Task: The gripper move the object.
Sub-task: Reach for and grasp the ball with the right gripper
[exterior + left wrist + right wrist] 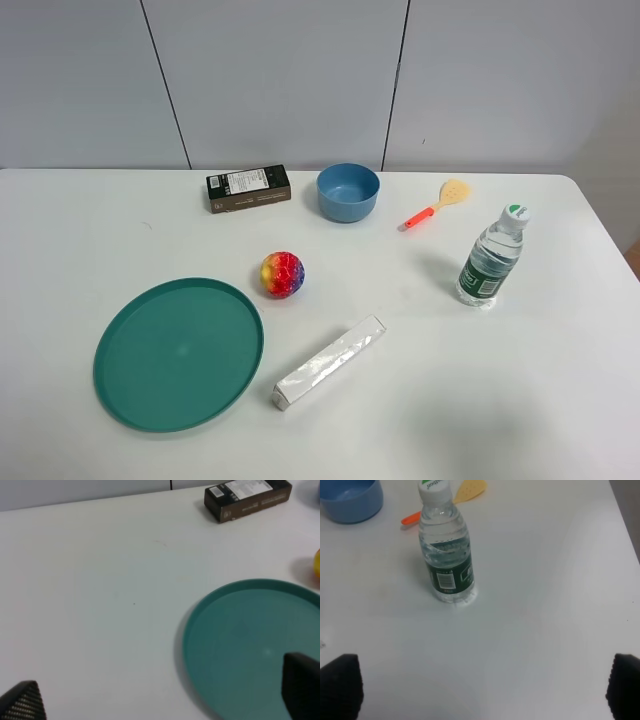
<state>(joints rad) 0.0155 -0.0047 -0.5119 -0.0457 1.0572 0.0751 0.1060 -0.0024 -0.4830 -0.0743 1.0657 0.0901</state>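
Observation:
The rainbow ball [282,274] lies on the white table [80,240] near its middle, between the green plate and the blue bowl. Only its yellow rim shows at the edge of the left wrist view [317,562]. Neither arm shows in the exterior high view. My left gripper [161,695] is open and empty, its dark fingertips [20,704] wide apart over the table beside the green plate. My right gripper [482,687] is open and empty, its fingertips [340,685] wide apart, some way short of the water bottle.
A green plate [180,352] [250,645] lies front left. A black box [248,188] [247,497], a blue bowl [348,190] [350,500] and a yellow spatula [438,205] [465,492] lie at the back. A water bottle [492,258] [446,555] stands right. A silver box [330,362] lies in front.

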